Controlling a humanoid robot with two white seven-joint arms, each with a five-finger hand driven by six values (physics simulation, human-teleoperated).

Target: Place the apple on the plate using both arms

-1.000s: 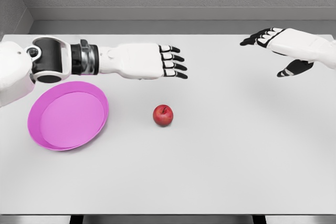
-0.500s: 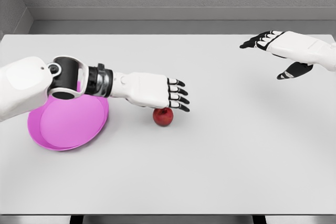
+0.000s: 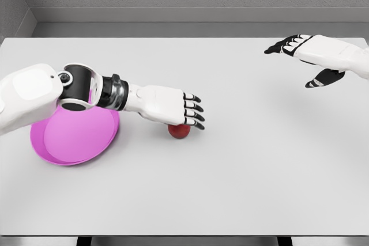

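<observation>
Apple [image 3: 179, 132] on the tabletop [image 3: 242, 165], left of the centre, well clear of every edge; only its lower part visible, top covered by the left hand [image 3: 173, 106]. Plate [image 3: 72, 136] near the left edge, about midway between the far and near edges, pink, shallow, flat on the surface; its far rim hidden under the left forearm. Apple and plate apart, bare tabletop between them.

Left arm entering from the left edge, crossing over the far part of the plate, wrist low. Reason, as a judgement: shortest reach from the shoulder to the apple runs over the plate, and a palm-down approach from above suits a small round fruit that could roll if pushed sideways.

Left hand: palm down directly over the apple, fingers [image 3: 195, 114] extended and only slightly bent, lying side by side, not wrapped round the fruit. Contact with the apple's top likely but not certain from this view. Nothing gripped yet.

Right hand [image 3: 314, 56] raised over the far right corner of the tabletop, well apart from apple and plate; fingers stretched out, thumb hanging below, holding nothing. Probably waiting for its part.

Task stage, judged: reach complete, grasp not yet made.
</observation>
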